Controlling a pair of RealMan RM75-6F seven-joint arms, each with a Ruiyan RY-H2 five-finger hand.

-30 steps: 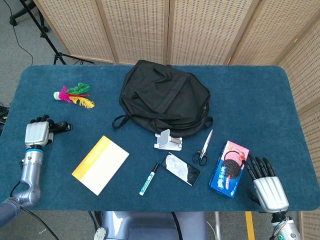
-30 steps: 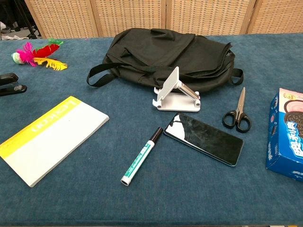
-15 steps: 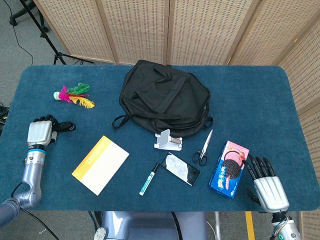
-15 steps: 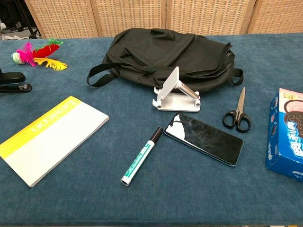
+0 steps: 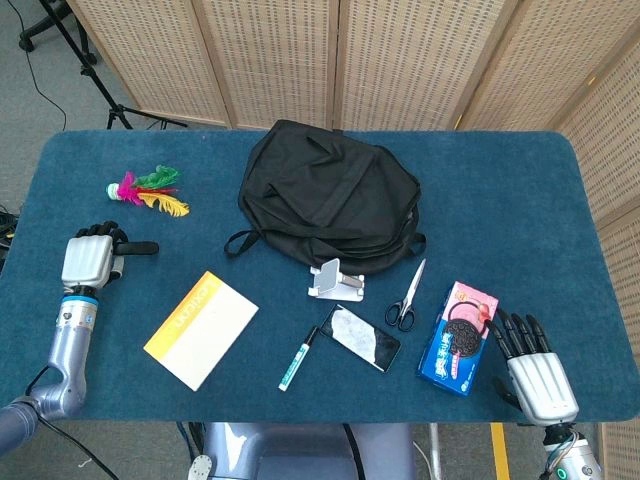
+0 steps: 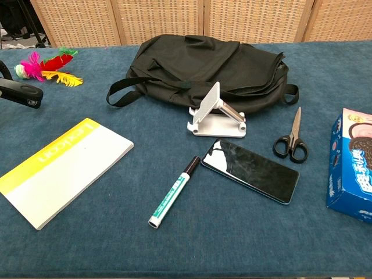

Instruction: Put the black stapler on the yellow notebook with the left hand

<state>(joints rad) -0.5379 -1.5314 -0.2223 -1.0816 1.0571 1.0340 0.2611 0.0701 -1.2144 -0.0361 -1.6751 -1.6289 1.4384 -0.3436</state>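
My left hand [image 5: 90, 258] grips the black stapler [image 5: 137, 248] at the table's left edge, and the stapler's tip sticks out to the right, clear of the cloth. In the chest view only the stapler [image 6: 22, 93] shows, lifted at the far left. The yellow notebook [image 5: 201, 329] lies flat to the right of and nearer than that hand, apart from it; it is the yellow-and-white pad [image 6: 63, 170] in the chest view. At the near right corner my right hand [image 5: 535, 370] hovers with its fingers spread, holding nothing.
A black backpack [image 5: 327, 195] fills the table's middle. In front of it lie a white phone stand [image 5: 335, 281], a phone [image 5: 360, 338], a marker [image 5: 298, 358] and scissors [image 5: 408, 296]. A cookie box [image 5: 458, 337] sits near the right hand. A feather shuttlecock [image 5: 145, 190] lies far left.
My left hand has risen and moved away from me and slightly right with the stapler, which now hangs above the cloth. The right hand has not moved.
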